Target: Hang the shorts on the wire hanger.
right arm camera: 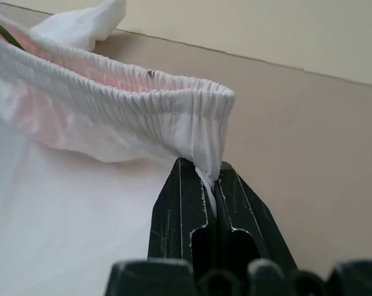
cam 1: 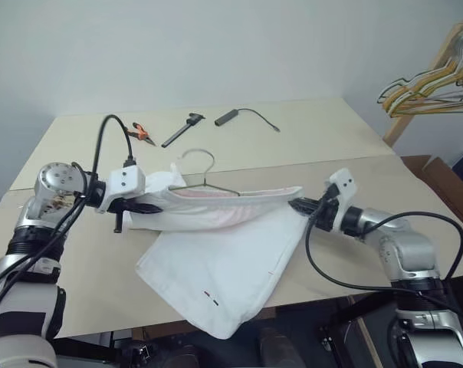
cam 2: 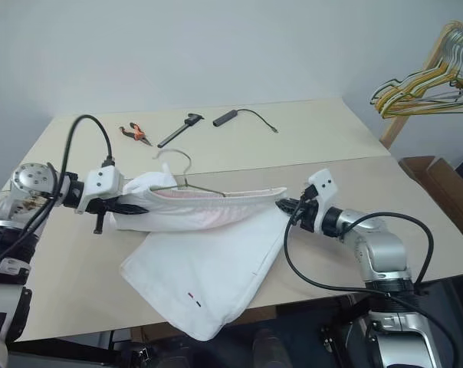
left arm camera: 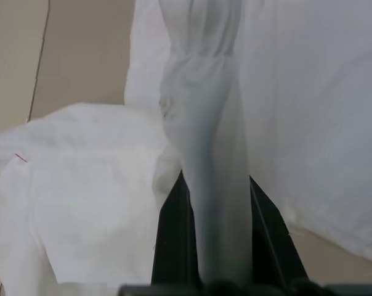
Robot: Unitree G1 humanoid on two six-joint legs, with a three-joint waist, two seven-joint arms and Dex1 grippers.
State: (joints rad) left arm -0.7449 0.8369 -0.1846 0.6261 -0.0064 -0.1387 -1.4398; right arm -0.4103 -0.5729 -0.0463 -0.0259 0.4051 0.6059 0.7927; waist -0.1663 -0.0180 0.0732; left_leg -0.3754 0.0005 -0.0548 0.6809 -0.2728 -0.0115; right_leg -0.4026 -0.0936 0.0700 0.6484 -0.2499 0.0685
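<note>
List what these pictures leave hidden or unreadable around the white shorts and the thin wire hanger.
- Thin dark wire hanger: in the head views its lower bar and shoulders lie inside the white fabric shorts; how it sits there is hidden.
- Left gripper: in the left wrist view bunched waistband covers the gap between its fingers.

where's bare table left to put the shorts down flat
Bare table lies right of the cable adapter, and along the left edge below the pliers. The middle is crowded: shorts, wire hanger, both end effectors.
</note>
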